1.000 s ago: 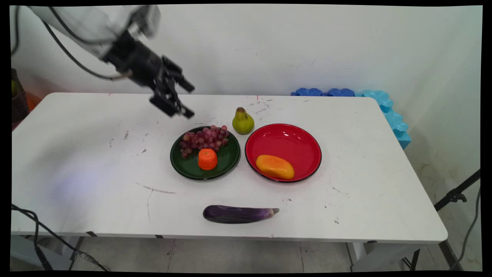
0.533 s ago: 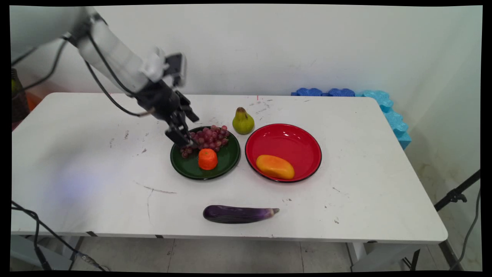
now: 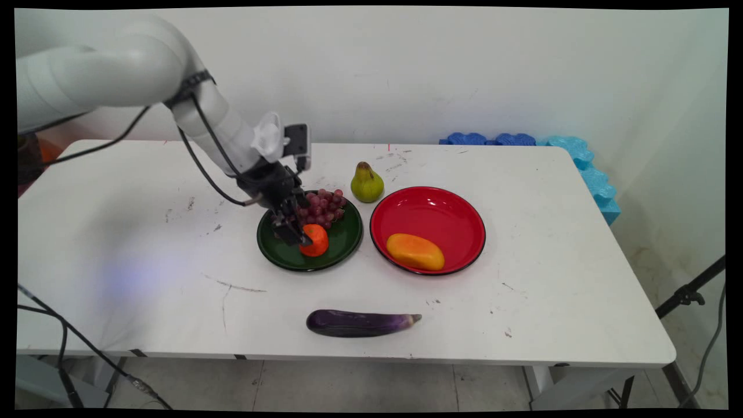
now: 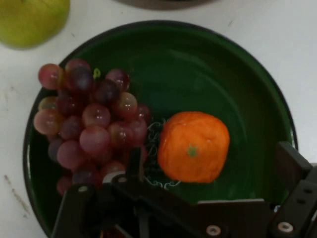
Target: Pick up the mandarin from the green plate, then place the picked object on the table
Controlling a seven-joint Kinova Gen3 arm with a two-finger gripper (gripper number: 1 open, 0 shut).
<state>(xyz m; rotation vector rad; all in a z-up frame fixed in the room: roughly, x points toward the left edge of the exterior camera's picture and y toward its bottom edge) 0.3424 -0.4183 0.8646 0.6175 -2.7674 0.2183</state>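
Fingers [image 4: 292, 166] of the gripper [image 3: 295, 232] stand spread wide, low over the green plate [image 3: 342, 247]. They straddle the orange [image 3: 316, 239] at the plate's near side, with the red grapes [image 3: 319, 206] just beyond. Any closing here should stay centred, clear of the grapes.

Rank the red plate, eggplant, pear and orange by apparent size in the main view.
Largest to smallest:
red plate
eggplant
pear
orange, partly hidden by the claw, so its place below the pear is unsure.
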